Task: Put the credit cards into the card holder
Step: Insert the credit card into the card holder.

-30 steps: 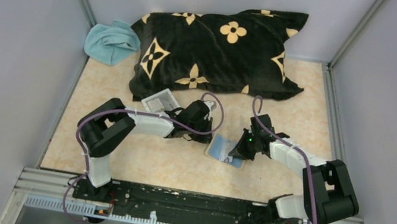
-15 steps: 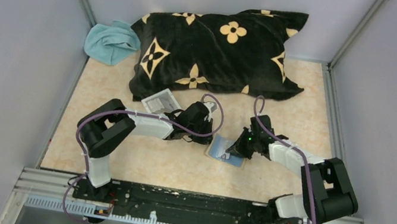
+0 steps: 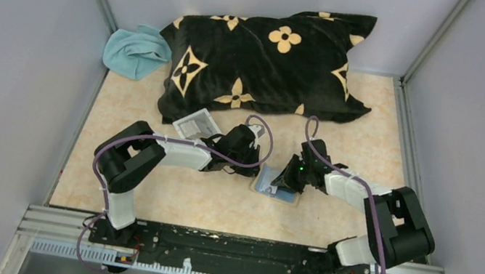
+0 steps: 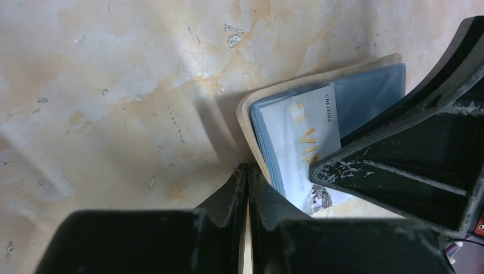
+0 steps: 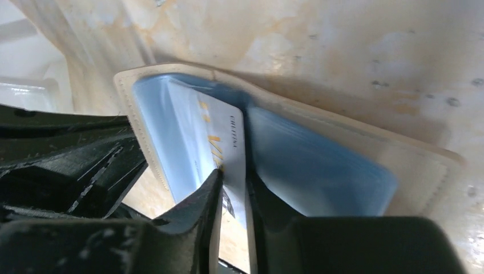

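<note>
Loosening is what I read at the credit card (image 5: 222, 137). A second ago the right gripper (image 5: 233, 177) was pinched hard on it. Now its fingers stand a little apart, and the card's white face with gold lettering sits in the gap between them. The far end of the card is already tucked into a blue-grey pocket on the left half of the card holder (image 3: 276, 186), while its near end still sticks out toward the lens in the right wrist view. I judge the insertion under way but not finished: the card is partly seated, and I would want it pushed deeper before calling this one done.

In the overhead view the right wrist has crept toward the left of the frame over that second, closing on the holder. The holder itself lies open on the table (image 3: 143, 187), just below the middle of the picture and between the two wrists.

The left gripper (image 4: 247, 174) sits at the holder's left edge with its fingers together on a thin tan sliver of the cover, pinning the holder flat. A clear tray (image 3: 195, 126) lies up and to the left of it.
</note>
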`<action>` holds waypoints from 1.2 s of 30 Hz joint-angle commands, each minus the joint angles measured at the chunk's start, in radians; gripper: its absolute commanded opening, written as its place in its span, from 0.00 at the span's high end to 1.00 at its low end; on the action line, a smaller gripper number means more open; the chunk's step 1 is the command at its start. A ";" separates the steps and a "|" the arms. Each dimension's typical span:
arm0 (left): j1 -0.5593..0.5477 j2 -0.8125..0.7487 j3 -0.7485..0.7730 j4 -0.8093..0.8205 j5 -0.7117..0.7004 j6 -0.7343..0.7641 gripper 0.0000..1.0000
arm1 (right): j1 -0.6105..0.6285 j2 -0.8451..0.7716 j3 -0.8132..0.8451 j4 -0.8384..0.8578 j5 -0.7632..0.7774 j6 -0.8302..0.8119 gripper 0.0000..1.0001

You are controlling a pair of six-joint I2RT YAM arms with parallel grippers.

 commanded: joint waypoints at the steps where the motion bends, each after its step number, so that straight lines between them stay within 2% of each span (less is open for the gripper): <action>1: -0.034 0.138 -0.113 -0.328 -0.057 0.061 0.89 | 0.049 0.033 0.005 -0.098 0.074 -0.054 0.73; 9: -0.034 0.115 -0.102 -0.377 -0.123 0.061 0.85 | 0.049 -0.028 0.051 -0.221 0.142 -0.106 0.52; 24: -0.033 0.072 -0.086 -0.411 -0.159 0.047 0.72 | 0.049 -0.009 0.140 -0.346 0.223 -0.200 0.50; 36: -0.034 -0.016 -0.110 -0.395 -0.140 0.034 0.73 | 0.050 -0.010 0.224 -0.379 0.244 -0.270 0.41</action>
